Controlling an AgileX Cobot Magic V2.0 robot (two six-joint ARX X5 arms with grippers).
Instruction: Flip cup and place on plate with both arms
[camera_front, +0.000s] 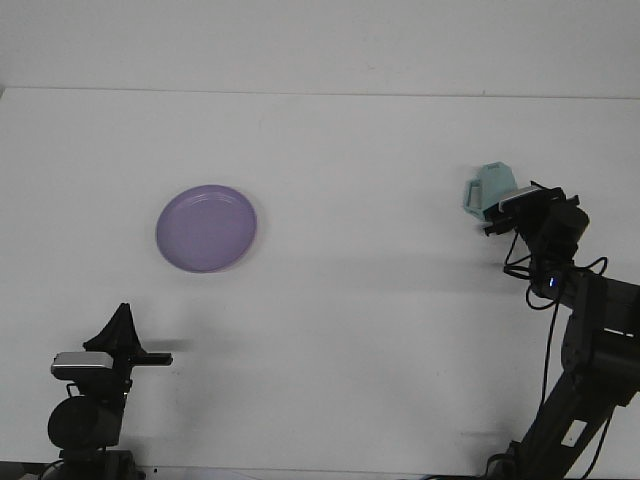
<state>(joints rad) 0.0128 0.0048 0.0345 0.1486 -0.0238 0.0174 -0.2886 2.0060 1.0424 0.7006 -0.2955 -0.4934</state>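
Nearest the camera, at the lower left, the left end effector (122, 325) sits low over the white bench (360, 330), well apart from everything else; whether its fingers are parted or closed cannot be told from this view. At the lower right the right arm (585, 360) rises from the bench edge, with black cables looping along it and a small blue light showing on its body.

Farther back on the left lies the purple plate (206, 228), flat on the bench and holding nothing.

On the right, the right end effector (500, 212) is at the pale teal cup (488, 190), covering the cup's near side. Whether it grips the cup or only touches it cannot be told. The cup's handle points left. No writing or label is readable anywhere.
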